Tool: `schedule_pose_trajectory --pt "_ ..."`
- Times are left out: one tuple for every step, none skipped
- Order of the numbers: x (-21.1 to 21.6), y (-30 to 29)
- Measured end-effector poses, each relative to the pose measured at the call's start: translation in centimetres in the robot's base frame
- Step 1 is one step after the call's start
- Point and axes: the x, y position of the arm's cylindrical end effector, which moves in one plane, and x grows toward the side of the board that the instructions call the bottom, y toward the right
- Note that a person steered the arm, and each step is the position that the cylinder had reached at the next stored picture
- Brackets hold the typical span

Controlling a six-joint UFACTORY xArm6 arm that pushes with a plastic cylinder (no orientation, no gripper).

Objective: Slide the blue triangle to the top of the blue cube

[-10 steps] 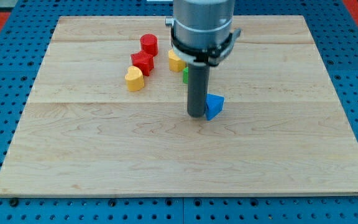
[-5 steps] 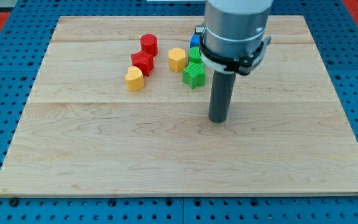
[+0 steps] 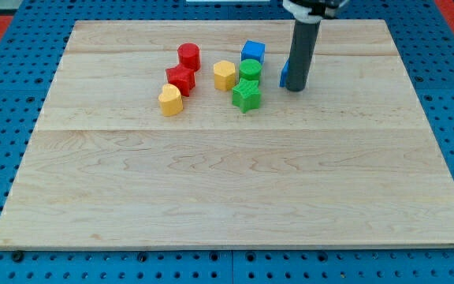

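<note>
The blue cube (image 3: 252,52) sits near the view's top, just above a green cylinder (image 3: 250,69). The blue triangle (image 3: 284,75) shows only as a sliver at the left side of my rod, to the right of the green cylinder and below-right of the blue cube. My tip (image 3: 295,87) rests on the board right against the triangle's right side, hiding most of it.
A green star (image 3: 247,95) lies below the green cylinder. A yellow hexagon block (image 3: 225,75), a red cylinder (image 3: 188,56), a red star-like block (image 3: 180,79) and a yellow heart (image 3: 171,100) lie to the left. The board's top edge (image 3: 227,21) is close.
My tip has moved up and to the right across the board, and the blue triangle has gone with it from the board's middle to beside the green cylinder.
</note>
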Motion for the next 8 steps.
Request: schedule_pose_trajectory --pt "-2.9 0.0" --pt "-5.0 0.0" --pt "-5.1 3.1" --pt "-6.9 3.2" --pt "-6.9 0.5" --pt "-8.3 -0.6" --pt "-9.6 -3.3" --pt "-9.7 -2.1"
